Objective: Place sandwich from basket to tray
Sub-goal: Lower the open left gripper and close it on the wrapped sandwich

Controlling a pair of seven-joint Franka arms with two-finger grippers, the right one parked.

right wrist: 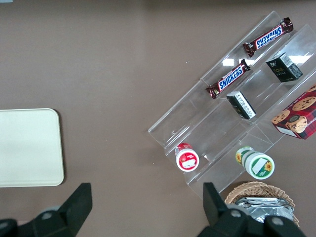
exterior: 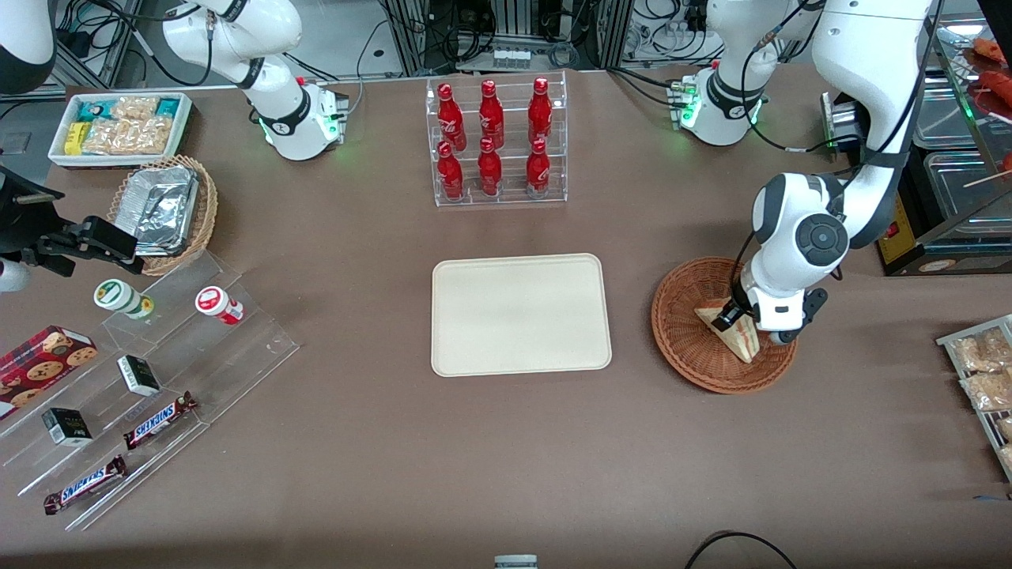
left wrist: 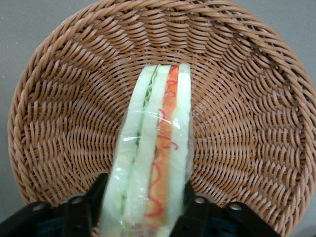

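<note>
The wrapped sandwich (exterior: 734, 332) (left wrist: 155, 143) stands on edge in the reddish-brown wicker basket (exterior: 686, 336) (left wrist: 59, 123), showing pale bread with green and red filling. My left gripper (exterior: 738, 319) (left wrist: 146, 207) reaches down into the basket and is shut on the sandwich, with a black finger (left wrist: 95, 191) pressed against each bread face. The sandwich still rests inside the basket. The cream tray (exterior: 520, 314) (right wrist: 27, 148) lies flat on the table beside the basket, toward the parked arm's end, with nothing on it.
A clear rack of red bottles (exterior: 496, 142) stands farther from the front camera than the tray. A stepped clear stand with snacks (exterior: 142, 379), a lighter wicker basket with foil containers (exterior: 162, 209) and a white bin (exterior: 118, 126) lie toward the parked arm's end. Snack packets (exterior: 984, 371) sit at the working arm's end.
</note>
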